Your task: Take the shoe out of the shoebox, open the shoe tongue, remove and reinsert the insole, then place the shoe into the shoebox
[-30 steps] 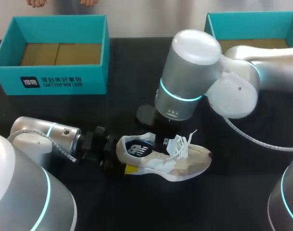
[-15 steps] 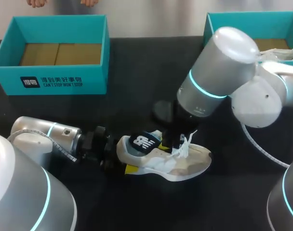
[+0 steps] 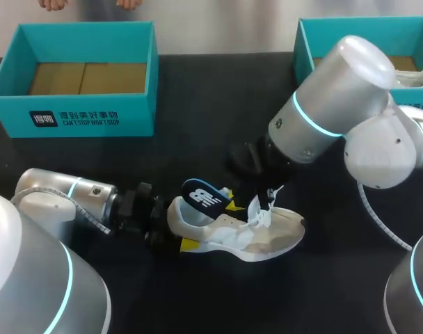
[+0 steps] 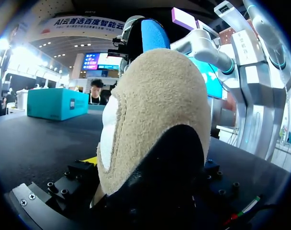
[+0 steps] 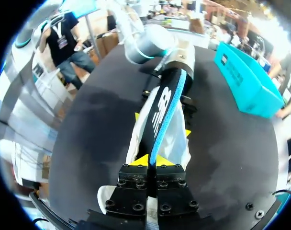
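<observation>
The beige and white suede sneaker (image 3: 267,236) rests on its sole near the front middle of the black table (image 3: 197,104), with its toe toward my right, well apart from both boxes. Its dark blue foam insole (image 3: 203,197), which carries a white logo, stands tilted up out of the collar with its heel end raised. The gripper above hides how much of it lies inside. My right gripper (image 5: 152,161), reaching in from the far right, is clamped on the insole's edge. In the right wrist view its two yellow tips meet on the thin blue rim, and the insole runs ahead of them over the white lining. Loose white laces (image 3: 267,205) lie just beside that gripper. My left gripper (image 3: 175,229) comes in low from the left and is closed on the heel, and in the left wrist view the suede heel fills the space between its fingers. An open teal cardboard shoebox (image 3: 72,118) stands at the far left, and a second teal shoebox (image 3: 303,42) stands at the far right.
</observation>
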Controlling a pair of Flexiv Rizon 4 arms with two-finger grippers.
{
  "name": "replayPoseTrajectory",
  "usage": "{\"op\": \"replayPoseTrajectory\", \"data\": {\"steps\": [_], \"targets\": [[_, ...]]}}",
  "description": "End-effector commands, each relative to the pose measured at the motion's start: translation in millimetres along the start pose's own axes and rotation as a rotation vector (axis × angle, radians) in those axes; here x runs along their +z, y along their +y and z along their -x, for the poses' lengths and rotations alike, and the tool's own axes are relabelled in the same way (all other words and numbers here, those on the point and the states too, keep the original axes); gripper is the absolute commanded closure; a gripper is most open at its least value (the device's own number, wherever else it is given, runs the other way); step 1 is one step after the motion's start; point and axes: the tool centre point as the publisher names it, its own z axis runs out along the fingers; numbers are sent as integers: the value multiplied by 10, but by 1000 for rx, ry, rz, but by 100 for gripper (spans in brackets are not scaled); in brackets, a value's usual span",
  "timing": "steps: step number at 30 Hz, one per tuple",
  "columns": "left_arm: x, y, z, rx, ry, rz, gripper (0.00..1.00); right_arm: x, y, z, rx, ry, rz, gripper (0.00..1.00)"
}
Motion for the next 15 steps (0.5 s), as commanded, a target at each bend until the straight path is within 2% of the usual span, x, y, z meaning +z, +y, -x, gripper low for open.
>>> {"op": "replayPoseTrajectory", "data": {"steps": [1,7,11,15], "targets": [[-1,-4,-11,0,-2,0,100,64,264,143,-42,60,-80,100],[-1,-4,-11,0,-2,0,100,148,454,174,-98,119,-123,100],[-1,-4,-11,0,-2,0,100,226,507,195,-103,177,-159,100],[-1,-4,-11,0,-2,0,100,271,533,183,-108,192,-157,100]]}}
